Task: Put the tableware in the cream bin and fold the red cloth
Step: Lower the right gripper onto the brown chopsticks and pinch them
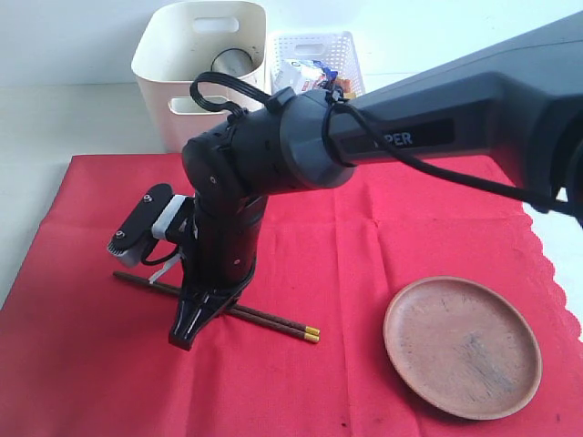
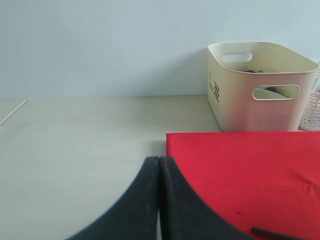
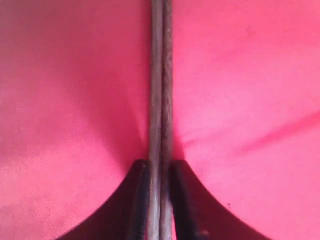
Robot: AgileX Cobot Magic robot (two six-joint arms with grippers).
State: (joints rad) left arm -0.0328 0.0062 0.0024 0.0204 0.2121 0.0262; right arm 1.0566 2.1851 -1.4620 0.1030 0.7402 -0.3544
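Brown chopsticks point(image 1: 273, 320) lie on the red cloth point(image 1: 364, 237) in the lower left of the exterior view. Their long axis slants from upper left down to lower right, with the yellow tips at the lower-right end. The right gripper point(image 1: 189, 332) comes down from the arm that crosses the frame and stands on the pair near its middle, hiding that stretch. A round wooden plate point(image 1: 462, 346) sits on the cloth at lower right, well apart from the chopsticks. The cream bin point(image 1: 173, 82) stands beyond the cloth's far edge at the top, and a white lattice basket point(image 1: 314, 50) is just beside it. The bin's contents are hard to make out. In the left wrist view the left gripper point(image 2: 159, 200) hovers at the bottom centre with its fingers point(image 2: 140, 210) pressed flat together and nothing between them. The bin appears at upper right, the cloth fills the lower right, and the bare table point(image 2: 75, 145) fills the left. A dark slender end is cut off at the lower right corner; it cannot be identified. In the right wrist view the chopsticks run straight up the middle of the frame, side by side. Both ends are cut off, so the tips do not show. The right gripper's fingers point(image 3: 137, 200) sit tight against either side of the pair, gripping it on the cloth.
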